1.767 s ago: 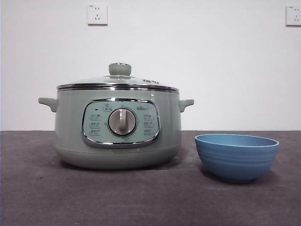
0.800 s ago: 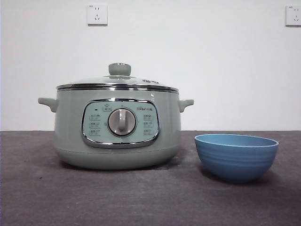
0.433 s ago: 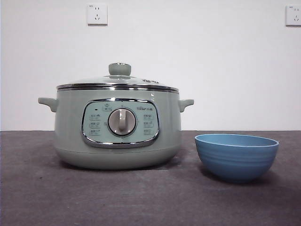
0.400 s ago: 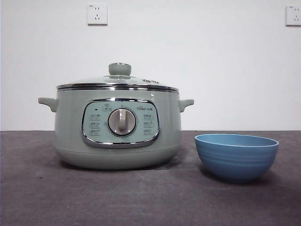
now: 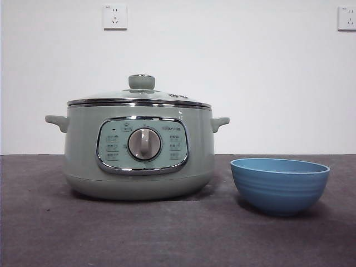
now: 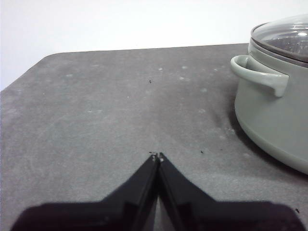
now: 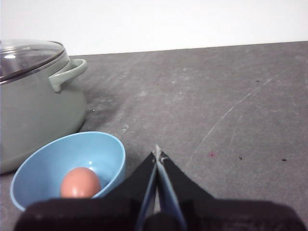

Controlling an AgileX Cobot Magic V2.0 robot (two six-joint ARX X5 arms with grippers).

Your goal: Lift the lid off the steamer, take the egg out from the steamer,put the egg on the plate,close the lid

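While you compare the front view with the frames before it, you will find nothing has shifted: the steamer (image 5: 139, 150), the lid (image 5: 139, 97) seated on its rim and the bowl (image 5: 280, 184) beside it all sit where they were. Count one steamer, one lid, one bowl and one egg (image 7: 80, 182), which lies inside the bowl. Your left gripper (image 6: 157, 156) rests low over the table (image 6: 110, 110) near the steamer's handle, jaws pressed together on nothing. Your right gripper (image 7: 157, 155) sits just beside the bowl, jaws likewise closed and empty.
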